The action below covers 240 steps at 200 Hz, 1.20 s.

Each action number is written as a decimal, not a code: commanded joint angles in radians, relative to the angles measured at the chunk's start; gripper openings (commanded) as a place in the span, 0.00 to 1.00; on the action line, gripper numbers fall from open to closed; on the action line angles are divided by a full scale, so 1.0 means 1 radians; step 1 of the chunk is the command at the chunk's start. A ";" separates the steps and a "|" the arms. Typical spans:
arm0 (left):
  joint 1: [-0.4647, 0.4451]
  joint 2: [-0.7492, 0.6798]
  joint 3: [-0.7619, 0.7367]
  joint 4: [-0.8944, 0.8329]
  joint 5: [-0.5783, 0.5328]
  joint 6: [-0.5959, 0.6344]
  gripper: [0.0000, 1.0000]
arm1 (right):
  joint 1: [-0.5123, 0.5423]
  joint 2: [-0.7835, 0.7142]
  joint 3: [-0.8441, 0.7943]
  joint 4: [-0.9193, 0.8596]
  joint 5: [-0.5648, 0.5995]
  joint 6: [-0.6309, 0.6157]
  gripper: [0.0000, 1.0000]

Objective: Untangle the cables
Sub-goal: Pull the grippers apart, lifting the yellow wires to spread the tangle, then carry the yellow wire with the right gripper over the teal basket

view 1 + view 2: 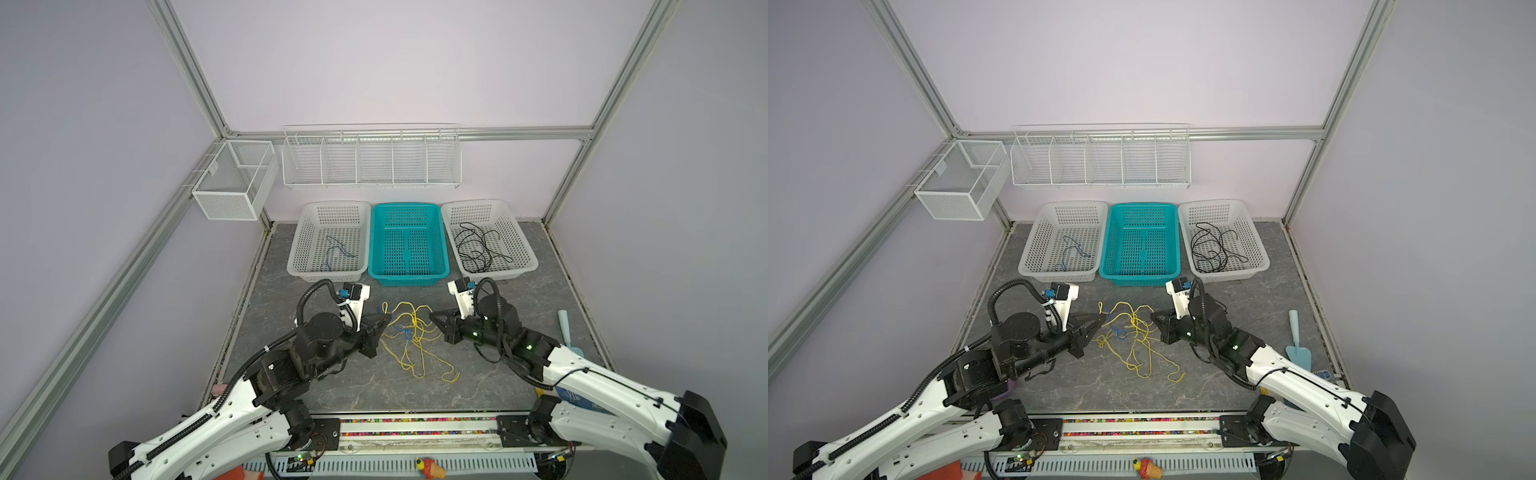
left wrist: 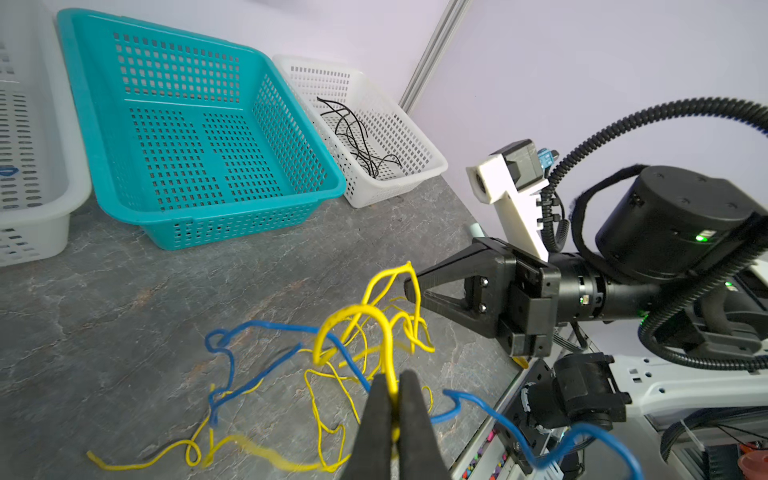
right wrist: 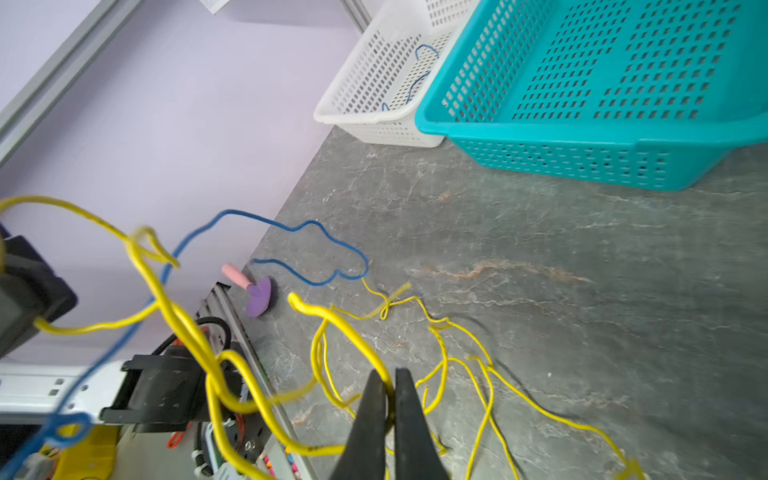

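The grey, marble-veined tabletop (image 1: 478, 374) carries three perforated baskets side by side along its back edge: the left white basket (image 1: 328, 205), the teal basket (image 1: 405, 205) between, the right white basket (image 1: 473, 203). Nearer the front, yellow cables (image 1: 411, 332) sprawl, tangled with a blue cable (image 2: 270, 325). A pale blue trowel (image 1: 1298, 356) lies near the right edge, a purple scoop (image 3: 257, 297) at the left

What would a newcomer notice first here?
A tangle of thin yellow and blue wires lies mid-table, the left gripper and right gripper flanking it, jaws shut on yellow strands. Behind, a teal perforated plastic basket sits between two white perforated baskets; thin black wires lie in the right one.
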 commanded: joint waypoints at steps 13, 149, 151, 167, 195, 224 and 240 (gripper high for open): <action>0.000 -0.045 0.047 -0.072 -0.103 0.004 0.00 | -0.043 -0.023 -0.046 -0.228 0.246 -0.062 0.06; 0.002 0.049 0.058 -0.137 -0.127 0.153 0.00 | -0.131 -0.166 0.105 -0.294 -0.015 -0.137 0.06; 0.001 0.050 0.059 -0.140 -0.127 0.159 0.00 | -0.131 -0.164 0.111 -0.293 -0.024 -0.137 0.06; 0.002 0.053 0.068 -0.163 -0.114 0.209 0.00 | -0.131 -0.149 0.153 -0.291 -0.051 -0.134 0.06; 0.002 0.047 0.074 -0.202 -0.098 0.312 0.00 | -0.133 -0.080 0.254 -0.319 -0.006 -0.160 0.06; 0.001 0.011 0.032 -0.197 -0.127 0.407 0.00 | -0.156 0.074 0.436 -0.359 0.013 -0.195 0.06; 0.001 -0.020 -0.007 -0.170 -0.141 0.440 0.00 | -0.177 0.170 0.511 -0.353 0.010 -0.200 0.06</action>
